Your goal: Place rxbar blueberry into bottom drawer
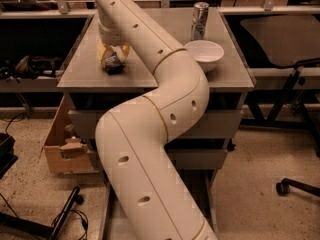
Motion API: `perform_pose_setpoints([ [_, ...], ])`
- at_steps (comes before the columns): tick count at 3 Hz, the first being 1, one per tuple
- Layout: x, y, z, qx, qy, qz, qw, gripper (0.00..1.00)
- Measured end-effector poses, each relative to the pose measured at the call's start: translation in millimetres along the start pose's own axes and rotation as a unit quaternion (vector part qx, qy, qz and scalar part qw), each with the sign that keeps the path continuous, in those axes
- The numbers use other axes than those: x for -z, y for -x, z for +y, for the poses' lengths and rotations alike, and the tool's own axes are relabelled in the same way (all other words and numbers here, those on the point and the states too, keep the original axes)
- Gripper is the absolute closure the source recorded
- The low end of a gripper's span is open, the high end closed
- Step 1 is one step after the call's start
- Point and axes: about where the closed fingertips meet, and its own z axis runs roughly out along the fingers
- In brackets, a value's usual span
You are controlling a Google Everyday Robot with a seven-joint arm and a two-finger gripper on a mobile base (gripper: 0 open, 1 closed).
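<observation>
Yellowish gripper (114,58) at dark rxbar blueberry (114,64), grey cabinet top (82,71).

A silver can (200,20) stands just behind a white bowl (205,55); a cardboard box (62,151) sits below, left.
</observation>
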Motion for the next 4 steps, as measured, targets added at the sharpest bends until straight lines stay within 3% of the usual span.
perform_pose_setpoints([
  [1,0.0,0.0,0.0,0.0,0.0,0.0,1.0,0.86],
  [2,0.3,-0.1,0.0,0.0,0.0,0.0,1.0,1.0],
  [4,6.8,-1.7,-1.3,-0.002,-0.001,0.0,1.0,1.0],
])
